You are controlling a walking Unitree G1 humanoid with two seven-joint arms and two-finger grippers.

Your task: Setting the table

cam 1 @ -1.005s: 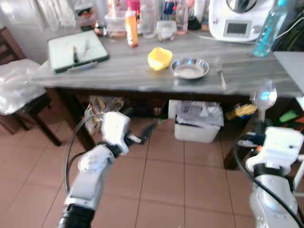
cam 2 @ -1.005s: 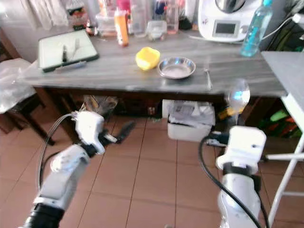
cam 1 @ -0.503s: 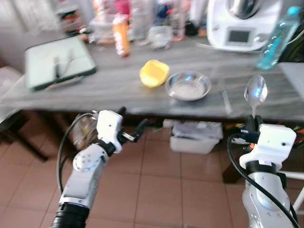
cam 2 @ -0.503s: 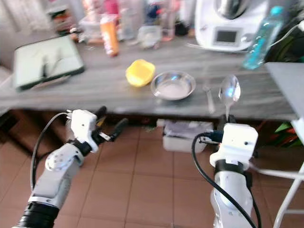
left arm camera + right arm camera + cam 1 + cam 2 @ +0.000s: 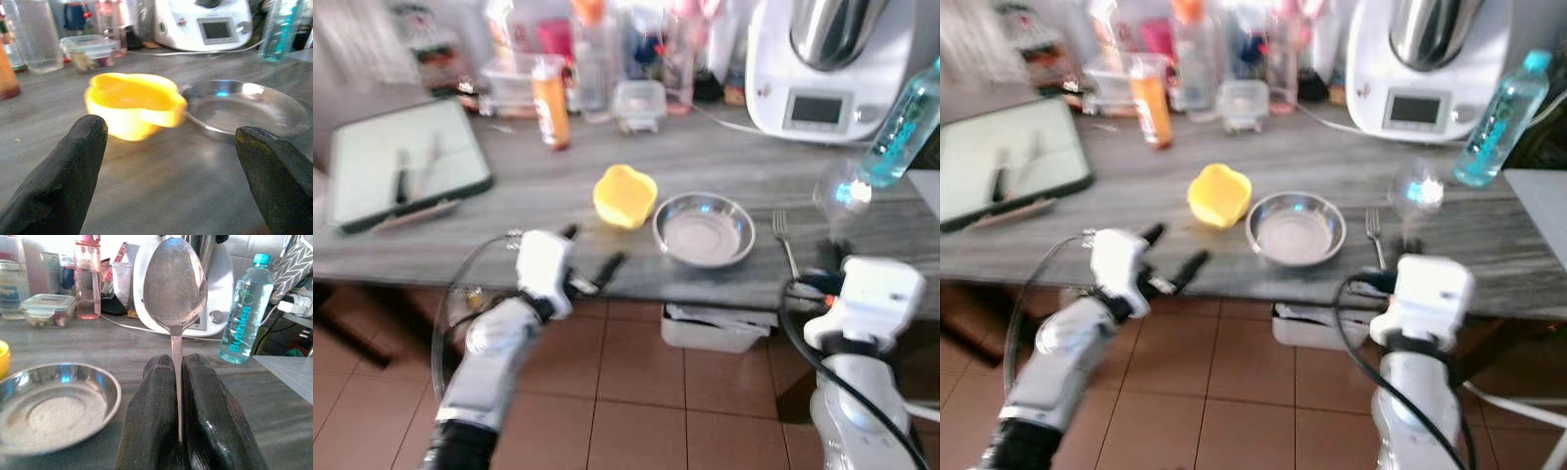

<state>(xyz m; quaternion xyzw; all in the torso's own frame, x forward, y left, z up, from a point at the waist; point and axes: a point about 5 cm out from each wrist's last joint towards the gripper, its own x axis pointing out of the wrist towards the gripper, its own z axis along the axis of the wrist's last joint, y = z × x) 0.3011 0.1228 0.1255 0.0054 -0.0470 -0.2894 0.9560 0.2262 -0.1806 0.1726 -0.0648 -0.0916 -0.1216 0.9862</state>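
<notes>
Your right claw (image 5: 177, 382) is pinched tight on an upright spoon (image 5: 174, 281) just short of the fork (image 5: 784, 243) and steel bowl (image 5: 703, 228) already laid, while your left claw (image 5: 171, 161) gapes empty before the yellow cup (image 5: 133, 103); judging by this, the spoon's placing remains.

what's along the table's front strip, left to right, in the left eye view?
green tray → yellow bowl → steel plate → fork → spoon, upright in the shut right end effector
</notes>
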